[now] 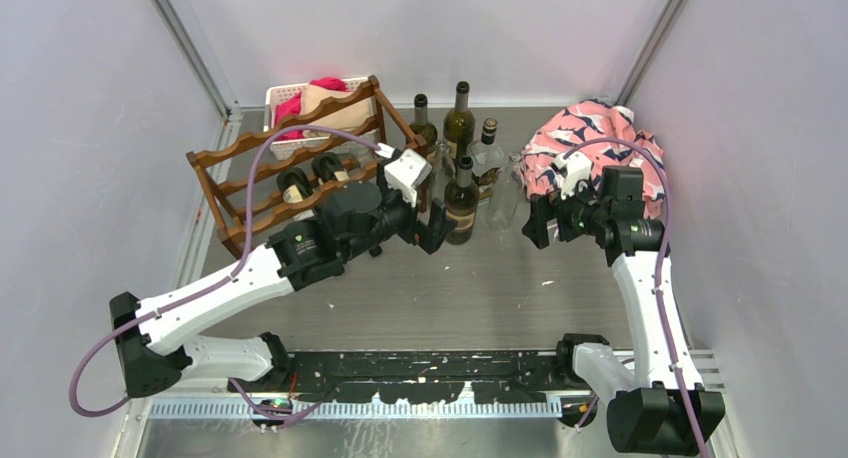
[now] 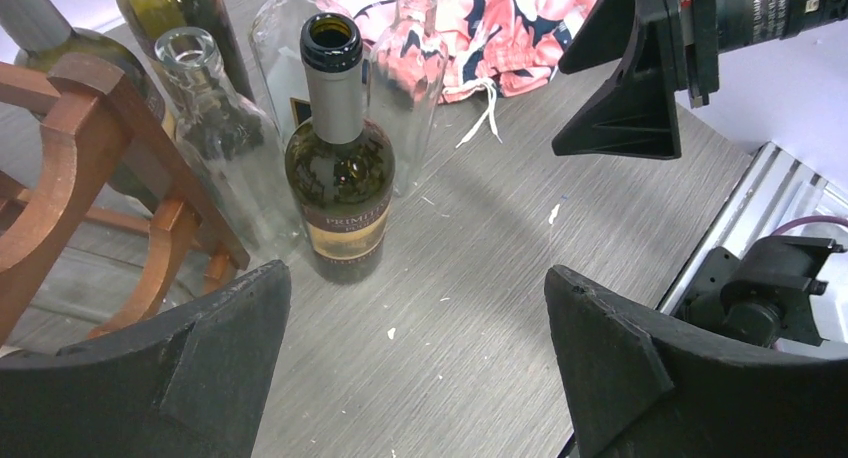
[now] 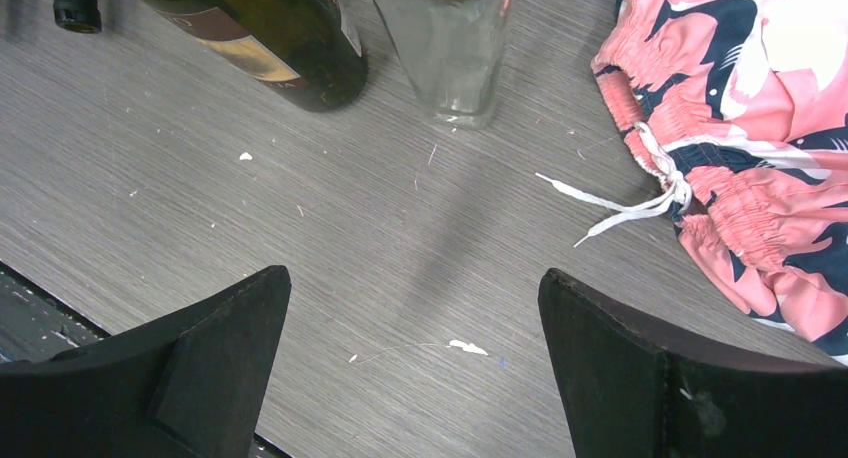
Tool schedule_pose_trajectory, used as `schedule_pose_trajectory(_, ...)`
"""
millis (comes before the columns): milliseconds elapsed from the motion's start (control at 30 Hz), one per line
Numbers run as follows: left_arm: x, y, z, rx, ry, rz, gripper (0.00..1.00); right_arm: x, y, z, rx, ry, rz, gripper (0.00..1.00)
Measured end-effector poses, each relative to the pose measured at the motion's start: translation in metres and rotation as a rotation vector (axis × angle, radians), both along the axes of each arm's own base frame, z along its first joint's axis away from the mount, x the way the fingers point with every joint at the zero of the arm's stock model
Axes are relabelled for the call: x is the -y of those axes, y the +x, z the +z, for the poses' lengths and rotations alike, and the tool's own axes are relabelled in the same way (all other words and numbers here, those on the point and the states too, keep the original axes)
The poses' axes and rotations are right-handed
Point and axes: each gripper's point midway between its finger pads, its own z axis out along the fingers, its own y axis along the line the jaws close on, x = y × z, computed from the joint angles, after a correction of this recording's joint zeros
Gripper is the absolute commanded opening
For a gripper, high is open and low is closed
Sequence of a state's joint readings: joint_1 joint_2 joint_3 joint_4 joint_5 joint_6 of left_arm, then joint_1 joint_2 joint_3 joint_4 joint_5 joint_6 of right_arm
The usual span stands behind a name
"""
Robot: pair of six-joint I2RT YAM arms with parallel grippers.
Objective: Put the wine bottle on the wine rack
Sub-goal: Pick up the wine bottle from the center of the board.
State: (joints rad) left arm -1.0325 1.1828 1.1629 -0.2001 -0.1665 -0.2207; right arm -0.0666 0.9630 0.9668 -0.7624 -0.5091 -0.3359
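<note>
Dark green glass makes up the wine bottle (image 2: 340,168), so I judge it rigid, smooth and apt to slip, fairly heavy for its width, and likely to break if knocked over or dropped. Its mouth is uncorked, and whether any liquid is left inside cannot be told. The best hold looks to be across the broad body at the paper label, where the pads would get more friction than on bare glass. That is also near the balance point, which matters because the bottle must be turned onto its side for the wine rack (image 1: 290,168). The grey-sleeved neck is thinner and would let the bottle swing. It stands upright on the tabletop (image 1: 480,288), just right of the rack's end post, with clear glass bottles (image 2: 215,128) crowding close behind and beside it. The left tool (image 2: 420,368) is spread wide and holds nothing. The bottle is just ahead of its jaws, a little left of the centre line between them and not touching either finger. The right tool (image 3: 415,368) is also fully spread and empty, hanging over bare tabletop beside the pink patterned cloth (image 3: 740,98), apart from the bottle to the tool's left.
</note>
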Motion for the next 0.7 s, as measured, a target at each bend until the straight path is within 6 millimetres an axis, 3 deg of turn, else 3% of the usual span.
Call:
schedule_pose_trajectory(333, 0.008, 0.011, -0.036, -0.040, 0.114, 0.014, 0.96, 0.000, -0.001, -0.005, -0.022, -0.003, 0.000, 1.00)
schedule_pose_trajectory(700, 0.012, 0.020, -0.049, -0.052, 0.143, 0.019, 0.96, -0.002, -0.001, -0.012, -0.053, -0.010, 0.014, 1.00)
